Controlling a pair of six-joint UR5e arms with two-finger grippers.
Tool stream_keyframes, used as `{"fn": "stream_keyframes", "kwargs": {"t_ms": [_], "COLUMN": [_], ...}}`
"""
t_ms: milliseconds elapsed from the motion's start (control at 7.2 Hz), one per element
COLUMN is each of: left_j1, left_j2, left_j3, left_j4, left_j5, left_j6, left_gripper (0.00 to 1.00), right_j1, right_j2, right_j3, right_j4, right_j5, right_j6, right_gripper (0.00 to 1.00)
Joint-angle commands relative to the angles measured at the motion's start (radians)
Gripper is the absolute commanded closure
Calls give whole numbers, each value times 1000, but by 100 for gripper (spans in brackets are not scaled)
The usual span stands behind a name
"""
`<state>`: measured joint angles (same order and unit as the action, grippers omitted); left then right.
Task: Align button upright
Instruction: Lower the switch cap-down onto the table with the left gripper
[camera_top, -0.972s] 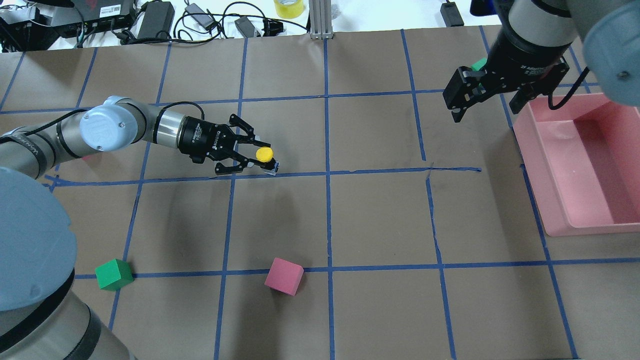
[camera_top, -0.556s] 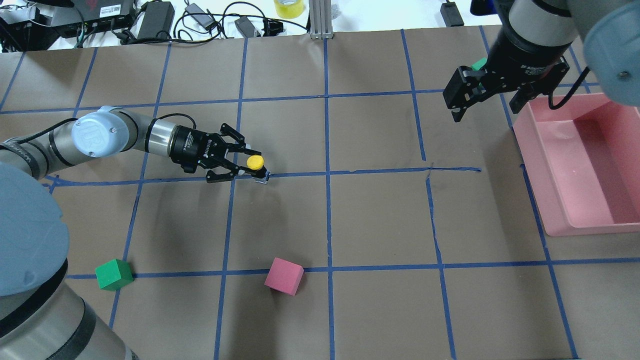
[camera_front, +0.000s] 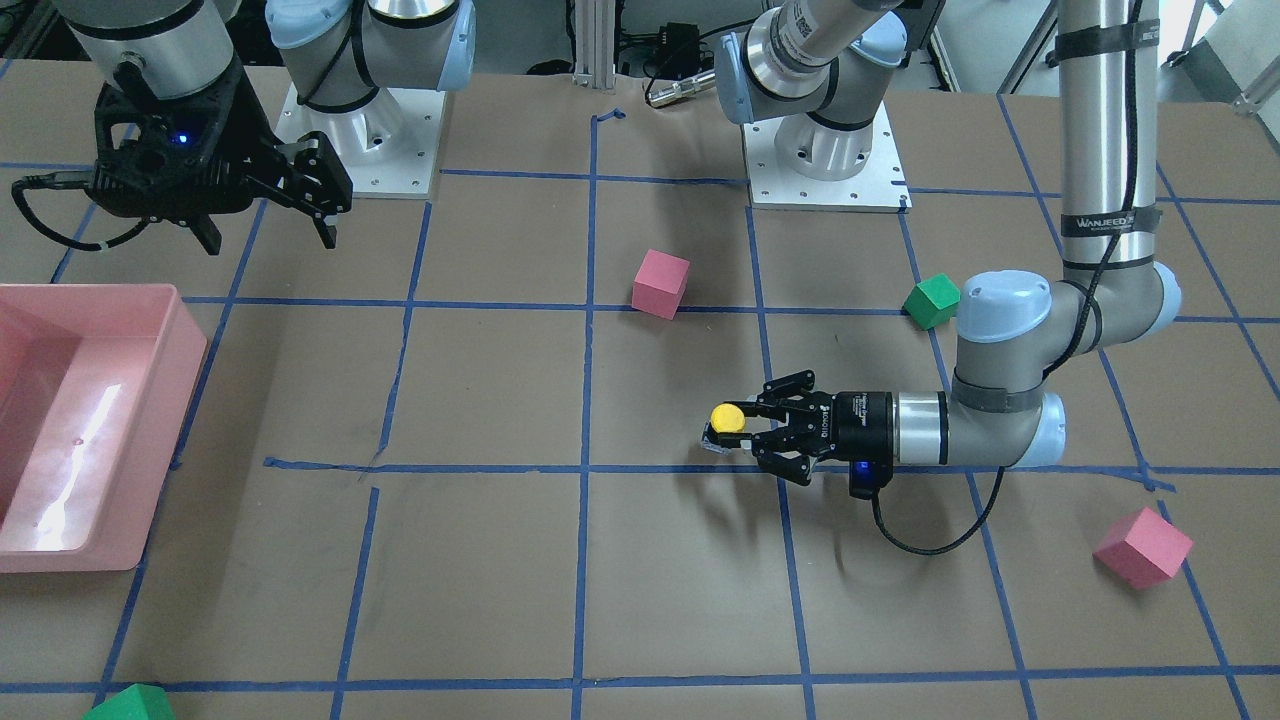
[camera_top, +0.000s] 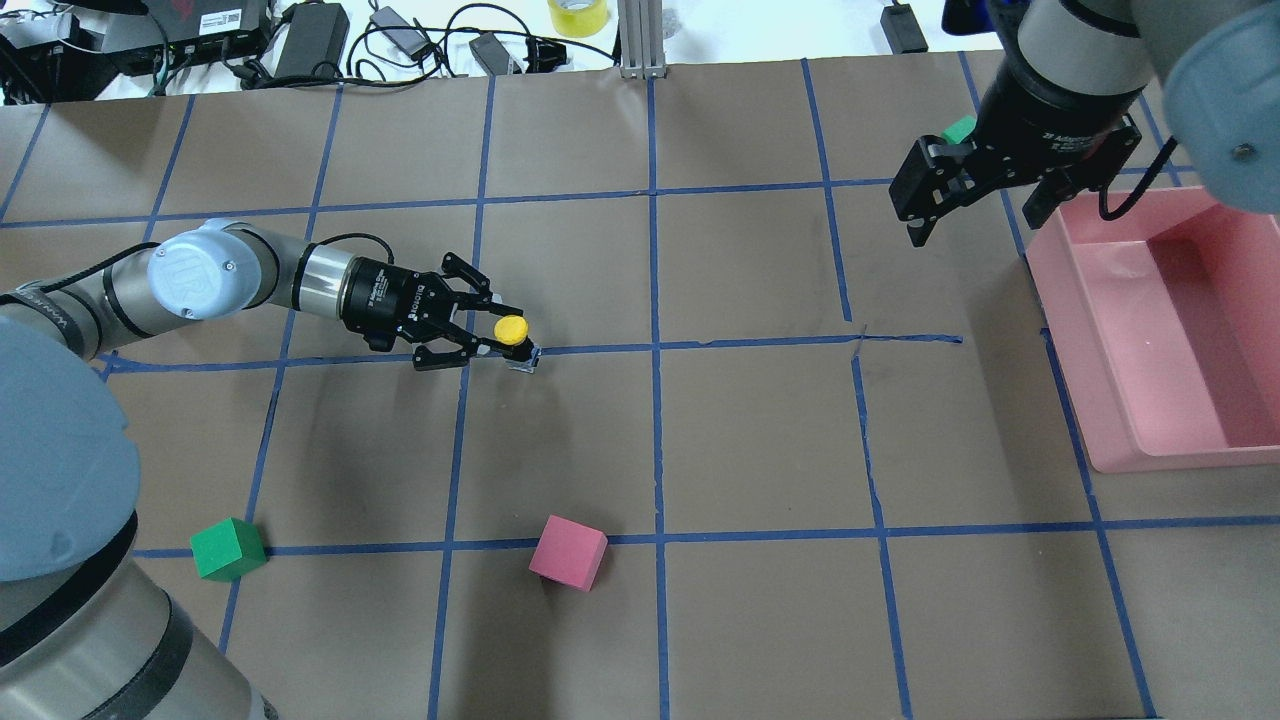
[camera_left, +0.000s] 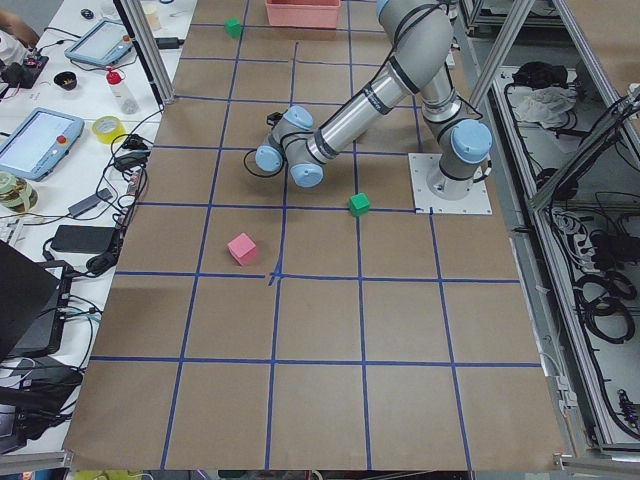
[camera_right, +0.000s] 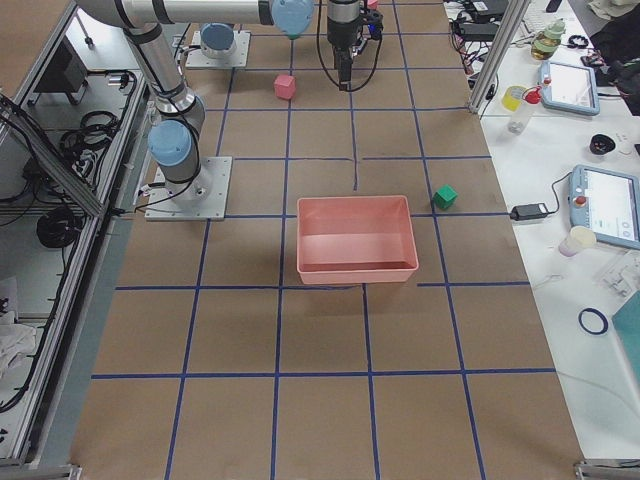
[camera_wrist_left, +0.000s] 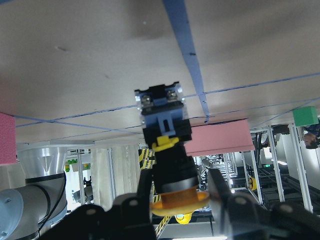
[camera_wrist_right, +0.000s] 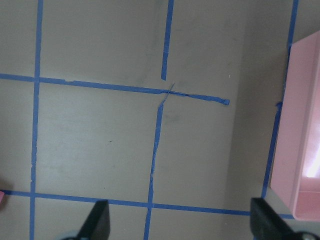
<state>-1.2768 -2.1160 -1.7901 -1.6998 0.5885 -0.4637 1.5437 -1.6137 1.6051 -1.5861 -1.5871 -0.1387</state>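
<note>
The button (camera_top: 512, 327) has a yellow cap, a black body and a grey square base. My left gripper (camera_top: 498, 331) reaches in sideways and is shut on its black body just below the cap. The button stands upright with its base down at a blue tape line; I cannot tell whether it touches the table. The front view shows the button (camera_front: 727, 418) and the left gripper (camera_front: 744, 427). In the left wrist view the fingers (camera_wrist_left: 219, 192) flank the button (camera_wrist_left: 167, 145). My right gripper (camera_top: 978, 212) hovers open and empty at the far right in the top view, at the upper left in the front view (camera_front: 268, 235).
A pink bin (camera_top: 1100, 400) stands at the right edge. A pink cube (camera_top: 568, 552) and a green cube (camera_top: 228, 548) lie near the robot. Another pink cube (camera_front: 1143, 546) and a green cube (camera_front: 130, 703) lie on the far side. A green cube (camera_top: 960, 128) sits behind the right gripper.
My left gripper has moved a little left and toward the robot, and lower, with the button still in it. The right arm has barely moved.
</note>
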Motion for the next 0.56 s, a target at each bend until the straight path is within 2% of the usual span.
{"fn": "stream_keyframes", "kwargs": {"t_ms": [0,417], "left_j1": [1,0], "left_j2": [-5,-10], "left_j3": [-2,-2], "left_j4": [61,62], "left_j5": [84,85], "left_j6": [-3,-4], "left_gripper": [78,63], "right_j1": [0,1], "right_j2": [1,5], "right_j3": [4,6], "right_j4": [0,-2], "right_j5": [-4,-2], "right_j6": [-1,-2], "right_gripper": [0,0]}}
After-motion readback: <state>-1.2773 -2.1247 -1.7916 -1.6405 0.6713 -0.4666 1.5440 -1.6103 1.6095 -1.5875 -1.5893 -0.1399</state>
